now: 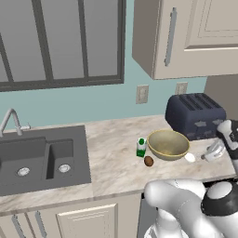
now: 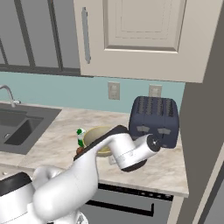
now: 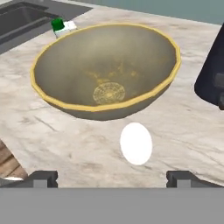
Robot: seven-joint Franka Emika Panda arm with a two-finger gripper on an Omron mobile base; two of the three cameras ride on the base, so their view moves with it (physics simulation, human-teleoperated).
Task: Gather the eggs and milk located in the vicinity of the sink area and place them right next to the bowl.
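The white arm bends up from the bottom right of the left base view and reaches to the right side of the counter. Its gripper sits low over the counter at the right edge of that view, just in front of the dark toaster. In the hand view the two dark fingers stand far apart at the bottom corners and hold nothing, so the gripper is let go and wide. The white egg lies on the counter between them, a bit above, close to the bowl but not touching it. In the left base view the white egg is at the lower right of the bowl. The brown egg lies at the bowl's lower left, just beside it. The milk stands upright right next to the bowl's left side. The sink is far over at the left of the view, well apart from them. In the right base view the arm crosses in front of the bowl and hides part of it.
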